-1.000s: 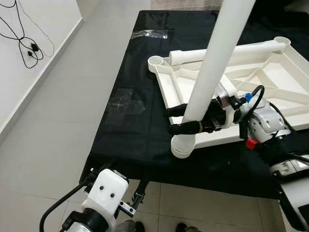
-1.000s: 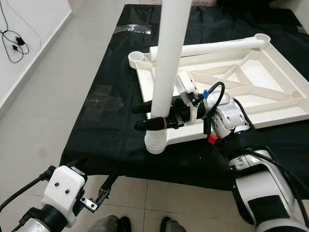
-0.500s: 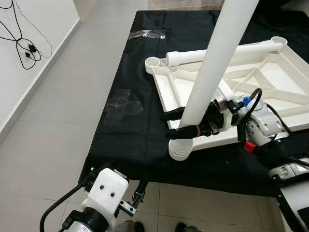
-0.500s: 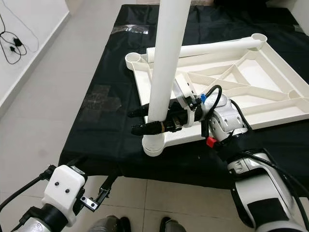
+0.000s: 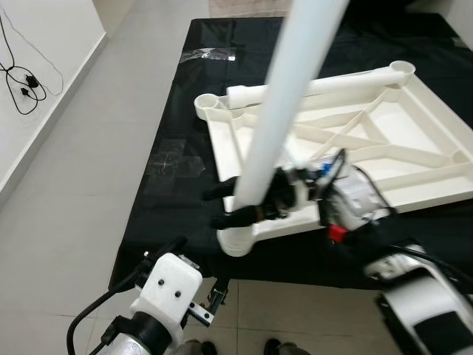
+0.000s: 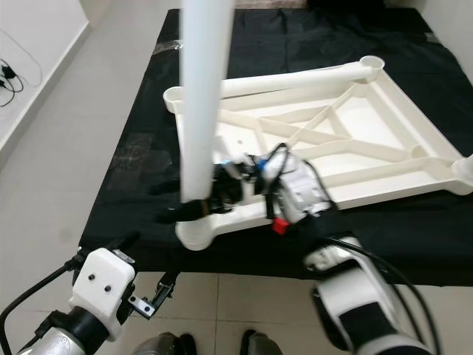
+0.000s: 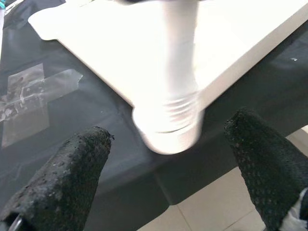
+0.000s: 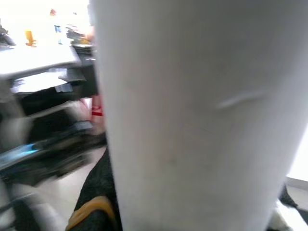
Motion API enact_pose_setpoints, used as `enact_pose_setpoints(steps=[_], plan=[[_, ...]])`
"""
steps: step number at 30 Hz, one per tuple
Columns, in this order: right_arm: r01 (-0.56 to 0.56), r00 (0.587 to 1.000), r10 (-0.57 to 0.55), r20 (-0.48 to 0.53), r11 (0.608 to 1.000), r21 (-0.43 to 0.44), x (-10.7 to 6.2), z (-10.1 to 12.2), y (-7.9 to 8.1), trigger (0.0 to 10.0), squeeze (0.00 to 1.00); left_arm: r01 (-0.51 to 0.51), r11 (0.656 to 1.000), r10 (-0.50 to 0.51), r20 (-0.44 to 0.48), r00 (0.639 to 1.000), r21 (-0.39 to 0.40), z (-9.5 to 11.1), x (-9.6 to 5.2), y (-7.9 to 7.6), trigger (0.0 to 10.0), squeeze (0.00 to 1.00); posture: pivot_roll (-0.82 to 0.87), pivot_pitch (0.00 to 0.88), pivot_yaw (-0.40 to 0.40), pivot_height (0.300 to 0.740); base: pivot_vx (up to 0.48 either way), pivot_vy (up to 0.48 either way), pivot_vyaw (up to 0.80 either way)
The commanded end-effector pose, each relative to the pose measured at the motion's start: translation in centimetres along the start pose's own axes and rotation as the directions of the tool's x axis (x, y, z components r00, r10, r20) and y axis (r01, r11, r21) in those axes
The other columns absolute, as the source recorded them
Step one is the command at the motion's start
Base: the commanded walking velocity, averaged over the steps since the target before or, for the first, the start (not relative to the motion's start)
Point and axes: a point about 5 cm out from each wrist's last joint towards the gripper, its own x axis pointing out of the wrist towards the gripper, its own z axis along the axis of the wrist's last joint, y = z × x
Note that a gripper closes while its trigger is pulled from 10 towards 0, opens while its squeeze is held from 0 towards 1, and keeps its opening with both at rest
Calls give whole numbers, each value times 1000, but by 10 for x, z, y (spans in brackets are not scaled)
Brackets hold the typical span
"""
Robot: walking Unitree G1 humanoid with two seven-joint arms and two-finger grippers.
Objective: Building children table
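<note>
The right gripper (image 5: 230,207) grasps the upright leg (image 5: 273,126) at the tabletop's (image 5: 384,148) near corner. The left gripper (image 7: 168,183), fingers spread, hangs beside the black cloth's (image 5: 177,200) near edge.

Grey tiled floor (image 5: 89,140) (white wall (image 5: 37,44) alongside).

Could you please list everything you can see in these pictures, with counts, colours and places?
Tabletop: one, white, upside down on the cloth, ribs showing.
Upright leg: one, white, standing in the tabletop's near corner socket.
Lying leg: one, white, along the tabletop's far edge.
Cloth: one, black, spread over a table.
Tape: clear patches on the cloth.
Cable: one, black, by the wall.
Right gripper: black fingers around the upright leg.
Left gripper: black fingers open, low near the cloth's edge.
</note>
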Motion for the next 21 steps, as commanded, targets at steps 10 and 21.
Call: enact_pose_setpoints(steps=[10,21], plan=[[358,914,-373,-162,927,-111,7,-16,-29,10000,0,-12,1000,12,10,1000,-18,5,2,-2,10000,0,205,256,-16,740,0,0,0],[28,990,-16,-138,996,88,0,-21,-6,10000,0,-12,1000,12,-1,1000,-20,2,1,-5,10000,0,194,259,-19,740,0,0,0]])
